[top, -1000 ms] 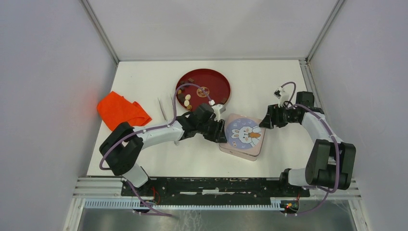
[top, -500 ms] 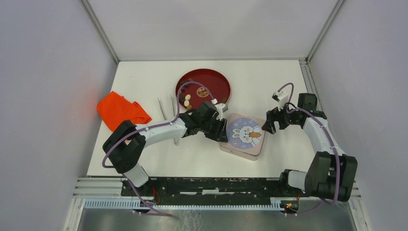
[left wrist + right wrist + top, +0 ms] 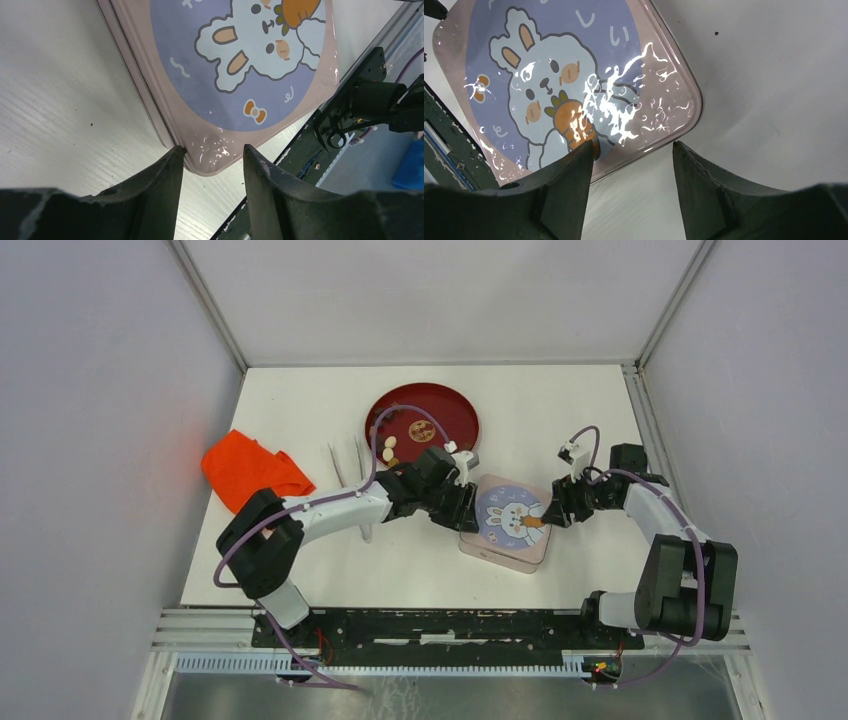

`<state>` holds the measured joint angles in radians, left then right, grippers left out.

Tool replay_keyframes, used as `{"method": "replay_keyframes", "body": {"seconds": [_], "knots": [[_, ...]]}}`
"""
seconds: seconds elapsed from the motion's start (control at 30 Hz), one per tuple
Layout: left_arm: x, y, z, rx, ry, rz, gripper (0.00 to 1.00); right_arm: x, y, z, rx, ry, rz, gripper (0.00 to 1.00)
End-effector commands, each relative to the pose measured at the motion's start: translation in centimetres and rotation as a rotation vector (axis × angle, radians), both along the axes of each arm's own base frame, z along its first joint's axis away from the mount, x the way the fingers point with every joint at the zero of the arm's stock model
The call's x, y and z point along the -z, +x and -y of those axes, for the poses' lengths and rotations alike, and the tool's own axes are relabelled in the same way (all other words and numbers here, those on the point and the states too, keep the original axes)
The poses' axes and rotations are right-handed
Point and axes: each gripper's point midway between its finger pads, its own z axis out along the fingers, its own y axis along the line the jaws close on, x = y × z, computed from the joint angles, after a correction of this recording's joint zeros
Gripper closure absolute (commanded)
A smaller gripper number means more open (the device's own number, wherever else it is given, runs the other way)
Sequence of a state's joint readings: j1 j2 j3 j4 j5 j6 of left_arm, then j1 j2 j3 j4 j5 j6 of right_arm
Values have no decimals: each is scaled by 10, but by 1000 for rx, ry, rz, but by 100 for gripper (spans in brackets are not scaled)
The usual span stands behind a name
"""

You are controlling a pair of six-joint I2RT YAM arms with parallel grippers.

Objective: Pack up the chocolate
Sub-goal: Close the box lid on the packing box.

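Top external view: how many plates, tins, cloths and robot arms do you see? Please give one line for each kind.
red plate: 1
pink tin: 1
orange cloth: 1
robot arms: 2, the left arm and the right arm
total: 5

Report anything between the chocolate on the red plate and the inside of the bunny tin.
The lid is on the tin, closing it. The left gripper also sits between the red plate with the chocolate and the tin.

Orange cloth (image 3: pixel 255 471) on white table (image 3: pixel 560 400), metal tweezers (image 3: pixel 338 465) near it — red plate (image 3: pixel 455 410), pink bunny tin (image 3: pixel 505 523)
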<state>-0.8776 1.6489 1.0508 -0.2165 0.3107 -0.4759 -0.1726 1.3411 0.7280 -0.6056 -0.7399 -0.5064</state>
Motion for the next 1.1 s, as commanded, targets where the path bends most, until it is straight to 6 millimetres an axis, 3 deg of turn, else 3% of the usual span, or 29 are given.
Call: {"method": "replay_keyframes", "body": {"seconds": [0.0, 0.2, 0.47, 0.63, 0.77, 0.9, 1.07], "knots": [[-4, 5, 8, 47, 1, 45, 45, 8, -11, 6, -42, -52, -23, 34], [11, -1, 5, 58, 36, 12, 48, 2, -17, 0, -83, -19, -24, 34], [37, -15, -20, 37, 139, -33, 56, 10, -27, -1, -129, -44, -45, 34], [37, -21, -23, 39, 144, -42, 56, 7, -29, -3, -171, -58, -27, 27], [32, -16, -20, 36, 151, -24, 55, -21, -1, 12, -156, -155, 98, 20], [24, -6, -17, 32, 169, 7, 54, -70, 30, 23, -151, -237, 256, 17], [-3, 12, -14, -6, 163, 88, 49, -114, 46, 18, -232, -250, 428, 8]]}}
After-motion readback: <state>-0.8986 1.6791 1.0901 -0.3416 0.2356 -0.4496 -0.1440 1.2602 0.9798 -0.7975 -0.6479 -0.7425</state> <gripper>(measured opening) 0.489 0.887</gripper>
